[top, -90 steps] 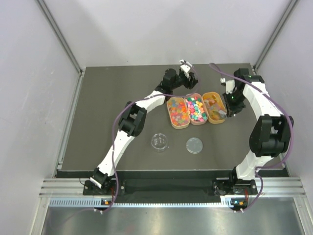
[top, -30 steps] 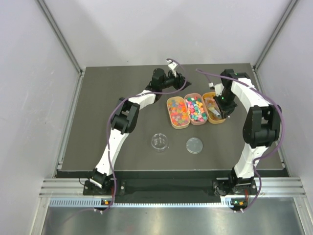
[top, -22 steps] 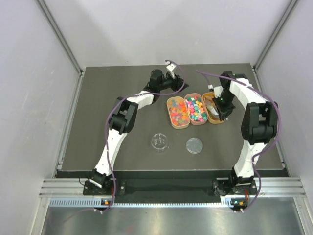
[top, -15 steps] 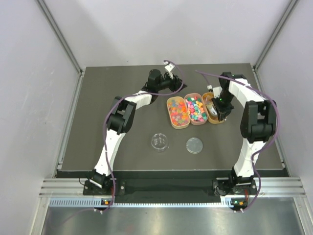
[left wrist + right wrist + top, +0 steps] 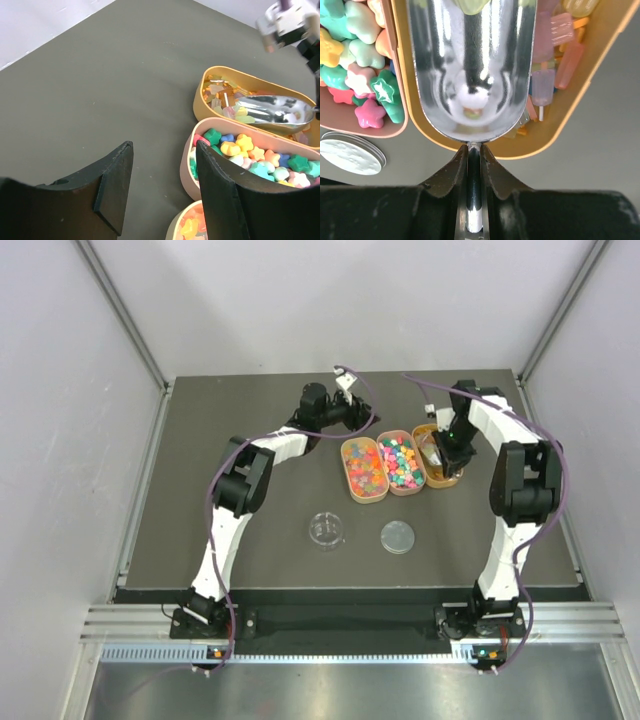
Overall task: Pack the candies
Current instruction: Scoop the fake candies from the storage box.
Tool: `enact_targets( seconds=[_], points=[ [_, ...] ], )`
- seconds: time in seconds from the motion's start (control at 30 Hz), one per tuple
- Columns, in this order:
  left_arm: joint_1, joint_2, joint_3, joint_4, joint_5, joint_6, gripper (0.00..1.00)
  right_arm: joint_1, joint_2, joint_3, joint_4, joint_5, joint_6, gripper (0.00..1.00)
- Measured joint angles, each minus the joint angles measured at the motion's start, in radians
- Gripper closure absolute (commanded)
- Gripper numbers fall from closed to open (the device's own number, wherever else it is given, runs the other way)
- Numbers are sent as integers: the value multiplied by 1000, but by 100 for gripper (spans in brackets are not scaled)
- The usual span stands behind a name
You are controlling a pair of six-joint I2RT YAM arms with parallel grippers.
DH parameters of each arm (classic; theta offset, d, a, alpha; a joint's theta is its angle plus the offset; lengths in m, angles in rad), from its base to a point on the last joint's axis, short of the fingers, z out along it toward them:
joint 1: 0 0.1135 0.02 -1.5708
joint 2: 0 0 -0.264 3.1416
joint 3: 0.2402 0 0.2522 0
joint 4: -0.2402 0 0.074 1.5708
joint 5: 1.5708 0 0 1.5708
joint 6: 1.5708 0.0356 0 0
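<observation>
Three oval trays stand side by side mid-table. The middle pink tray (image 5: 402, 462) holds star-shaped candies (image 5: 250, 155), also in the right wrist view (image 5: 355, 30). The left tray (image 5: 365, 470) holds orange and red candies. The right orange tray (image 5: 580, 75) holds pale stick-shaped sweets (image 5: 555, 30). My right gripper (image 5: 474, 152) is shut on the handle of the metal scoop (image 5: 472, 75), whose bowl lies in the right tray (image 5: 437, 455) with little in it. My left gripper (image 5: 162, 150) is open and empty, just behind the trays (image 5: 358, 418).
A small clear round dish (image 5: 326, 530) and a round clear lid (image 5: 397, 536) lie in front of the trays. The lid also shows in the right wrist view (image 5: 350, 156). Grey walls stand close around the dark table (image 5: 220, 490).
My left gripper has moved to the left and slightly toward the front. My right gripper has shifted left and down, keeping the scoop in the right tray.
</observation>
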Motion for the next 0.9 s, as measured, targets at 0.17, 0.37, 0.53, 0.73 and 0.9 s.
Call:
enact_targets(
  seconds=[0.17, 0.37, 0.53, 0.73, 0.9],
  points=[
    [0, -26, -23, -1, 0, 13, 42, -2, 22, -3, 6, -6, -4, 100],
    [0, -38, -31, -13, 1, 35, 42, -6, 22, -42, 47, -21, -9, 100],
    [-1, -60, -45, -24, 4, 50, 42, -6, 29, -20, 56, -34, -8, 100],
    [-9, -139, -135, -29, 2, 64, 42, -13, 40, 3, 62, -39, -12, 100],
    [-25, -211, -216, -40, -1, 79, 42, -19, 26, -70, 119, -58, -19, 100]
  ],
)
